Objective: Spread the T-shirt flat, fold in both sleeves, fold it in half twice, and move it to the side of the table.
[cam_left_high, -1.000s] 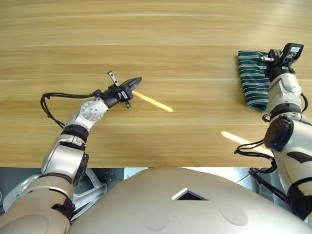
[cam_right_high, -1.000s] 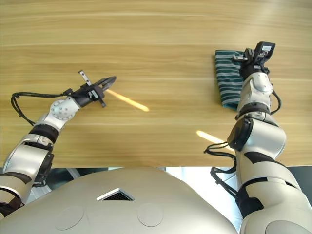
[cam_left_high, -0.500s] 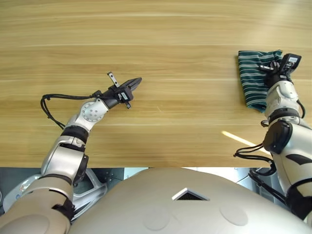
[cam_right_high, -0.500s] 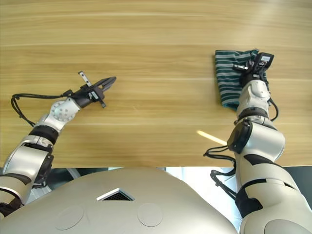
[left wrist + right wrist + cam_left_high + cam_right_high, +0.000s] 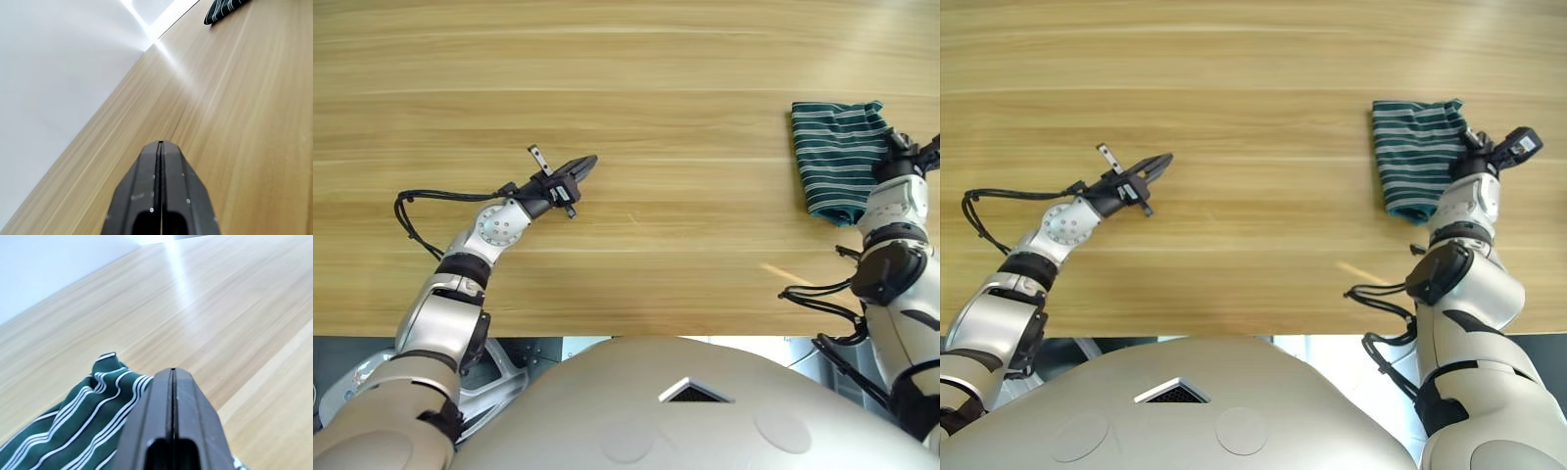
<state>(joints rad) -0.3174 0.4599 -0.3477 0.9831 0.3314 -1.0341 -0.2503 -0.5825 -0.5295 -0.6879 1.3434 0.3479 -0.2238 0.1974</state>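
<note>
The T-shirt, dark green with thin white stripes, lies folded into a small rectangle at the right side of the wooden table. It shows again in the right wrist view as the T-shirt and far off as the T-shirt. My right gripper is shut and empty, at the shirt's right edge near its far corner. My left gripper hovers over the table's left middle, shut with nothing in it, far from the shirt.
Bare wood stretches between the two arms. The table's near edge runs just in front of me. A black cable loops from the left forearm, and another cable hangs by the right elbow.
My right gripper has slid off the folded shirt toward the right and now sits at its edge. The left arm has stayed in place.
</note>
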